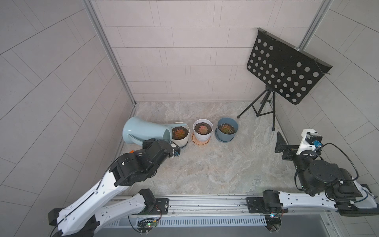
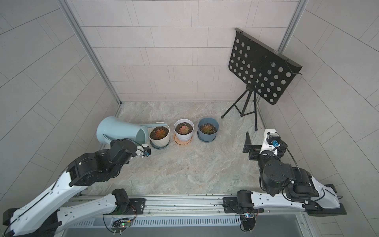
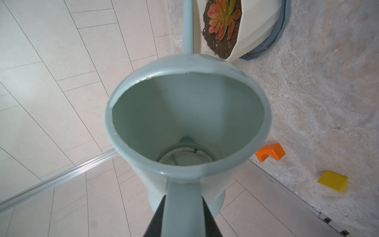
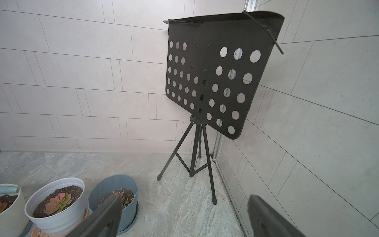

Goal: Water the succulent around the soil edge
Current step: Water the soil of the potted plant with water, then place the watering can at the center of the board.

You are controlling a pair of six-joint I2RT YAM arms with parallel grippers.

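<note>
A marbled worktop [image 1: 205,168] is seen from above. At its 9 o'clock, a pale blue watering can [image 1: 141,130] is held tipped on its side, with its mouth turned toward 3 o'clock. Its handle is clamped by the left gripper [image 3: 183,205]. The thin spout [image 1: 176,124] is stretched along the 12 o'clock rim of a cream pot [image 1: 182,142], which is just beside the can. A pink-green succulent [image 1: 179,132] is rooted at the centre of that pot's dark soil [image 3: 220,48]. Toward 3 o'clock, a white pot [image 1: 202,136] and then a blue pot [image 1: 224,137] are lined up, each planted alike. At the worktop's 2 o'clock, a black music stand [image 1: 285,69] is set in the corner. At 3 o'clock, the right gripper [image 4: 185,202] is held above the worktop, jaws spread wide apart.
</note>
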